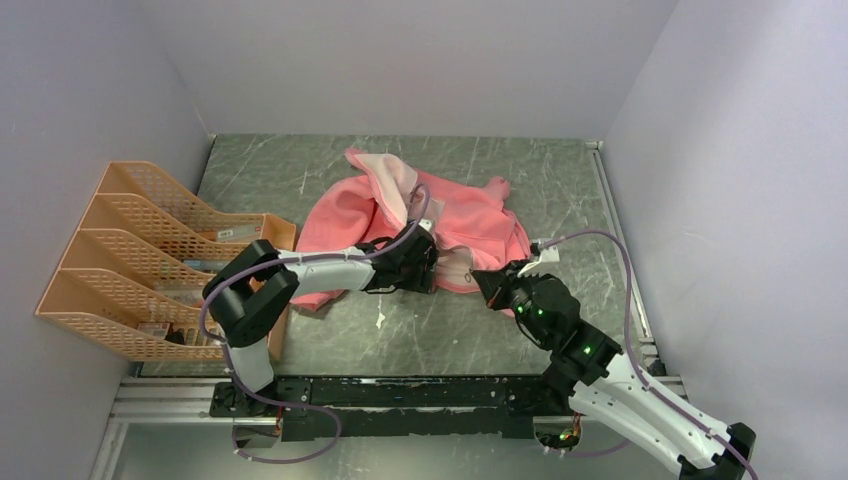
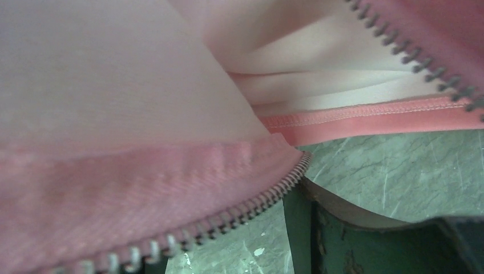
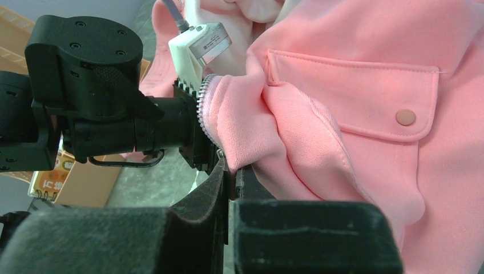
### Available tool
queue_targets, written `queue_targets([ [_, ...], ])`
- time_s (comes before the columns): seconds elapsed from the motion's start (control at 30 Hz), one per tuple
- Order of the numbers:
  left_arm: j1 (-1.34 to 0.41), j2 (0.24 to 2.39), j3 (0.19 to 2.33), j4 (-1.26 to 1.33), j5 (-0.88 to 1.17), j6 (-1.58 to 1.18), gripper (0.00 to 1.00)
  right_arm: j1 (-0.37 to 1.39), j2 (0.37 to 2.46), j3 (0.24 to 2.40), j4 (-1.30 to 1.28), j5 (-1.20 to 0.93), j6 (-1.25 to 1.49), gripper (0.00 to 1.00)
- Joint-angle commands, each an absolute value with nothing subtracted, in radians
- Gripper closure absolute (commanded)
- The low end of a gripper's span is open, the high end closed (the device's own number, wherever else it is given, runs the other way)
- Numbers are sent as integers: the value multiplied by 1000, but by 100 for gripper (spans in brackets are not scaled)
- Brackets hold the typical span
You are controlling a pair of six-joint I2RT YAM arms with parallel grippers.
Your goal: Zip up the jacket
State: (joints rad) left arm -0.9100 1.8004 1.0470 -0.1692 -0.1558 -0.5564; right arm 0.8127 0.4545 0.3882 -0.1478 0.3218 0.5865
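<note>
The salmon-pink jacket lies crumpled in the middle of the table, its paler lining turned up at the back. My left gripper is at its near front edge. In the left wrist view the zipper teeth run slantwise across the gripper, whose jaws stand apart with bare table showing between them. One dark finger shows on the right. My right gripper is shut on the jacket's bottom corner beside the zipper, close to the left gripper.
An orange mesh file rack stands at the left, close to the left arm's elbow. Pale walls enclose the green marbled table on three sides. A black rail runs along the near edge. A flap pocket with a snap faces the right wrist camera.
</note>
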Motion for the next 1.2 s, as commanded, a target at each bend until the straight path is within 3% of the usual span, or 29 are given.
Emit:
queue_targets([
  [0.0, -931, 1821, 1089, -173, -167, -538, 32, 810, 450, 381, -133, 326, 590, 100],
  [0.37, -941, 1902, 1151, -220, -201, -528, 33, 810, 428, 370, -150, 330, 594, 100],
  [0.57, -955, 1962, 1180, -270, -215, -527, 39, 811, 416, 374, -168, 334, 592, 100],
  [0.83, -971, 1980, 1133, -274, -202, -547, 58, 811, 409, 376, -173, 338, 592, 100],
  [1.0, -973, 1953, 1096, -261, -189, -567, 91, 810, 413, 374, -171, 340, 595, 100],
  [1.17, -973, 1872, 1074, -269, -188, -573, 92, 810, 426, 380, -165, 341, 595, 100],
])
